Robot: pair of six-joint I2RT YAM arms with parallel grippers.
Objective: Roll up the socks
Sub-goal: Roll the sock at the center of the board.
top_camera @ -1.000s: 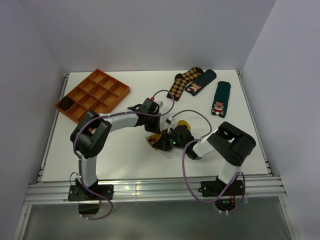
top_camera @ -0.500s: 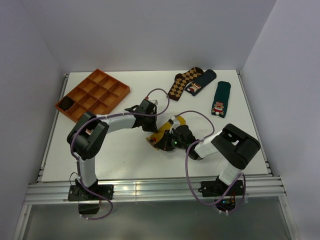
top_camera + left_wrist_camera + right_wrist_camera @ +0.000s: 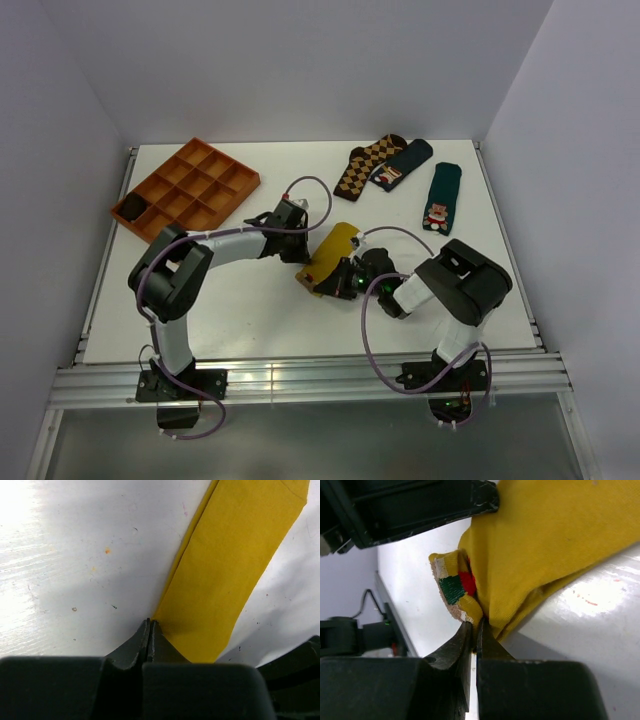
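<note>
The mustard-yellow sock lies mid-table, stretched flat toward the far right. My left gripper is at its left edge. In the left wrist view the jaws are shut, pinching the long edge of the sock. My right gripper is at the sock's near end. In the right wrist view it is shut on a fold of the sock, right beside the red, green and white figure. The left gripper's black body is just beyond.
An orange divided tray stands at the far left with a dark item in one compartment. A brown argyle sock and two dark green socks lie at the far right.
The yellow sock still reaches up and right, but more of it shows and its far end lies further left. The left gripper shifted slightly left and the right wrist turned.
</note>
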